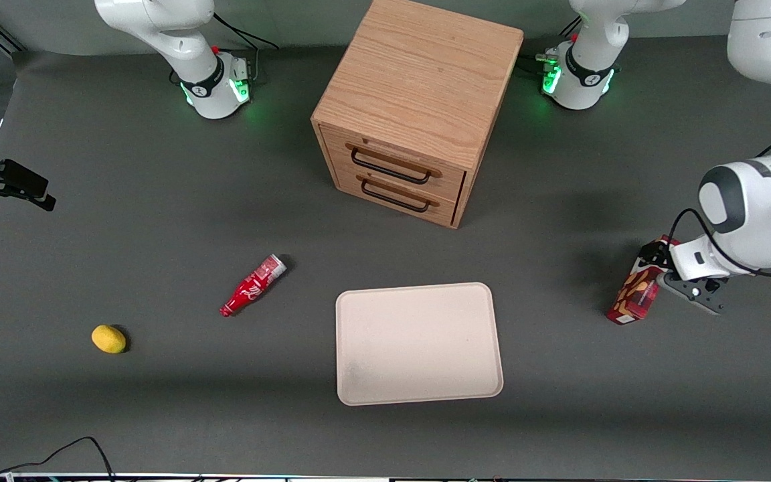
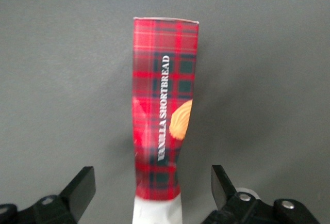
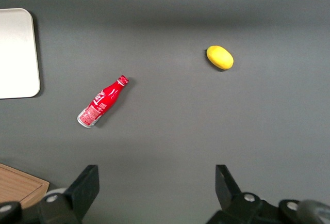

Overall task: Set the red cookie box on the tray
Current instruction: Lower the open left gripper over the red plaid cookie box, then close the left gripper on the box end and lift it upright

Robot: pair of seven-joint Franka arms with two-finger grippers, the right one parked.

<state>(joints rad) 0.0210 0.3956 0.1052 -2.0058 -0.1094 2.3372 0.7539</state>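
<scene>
Low over the table toward the working arm's end, the gripper [image 1: 653, 281] hangs from a bent wrist, its fingers [image 2: 80, 188] spread wide and clear of the red cookie box [image 1: 636, 292] that lies between them. From the wrist camera the box [image 2: 164, 126] shows red tartan, a printed cookie and a white end nearest the gripper. Well apart from the gripper, toward the table's middle, lies the tray [image 1: 419, 343].

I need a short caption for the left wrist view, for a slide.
Open gripper straddling one end of the red cookie box lying on the gray table.
</scene>
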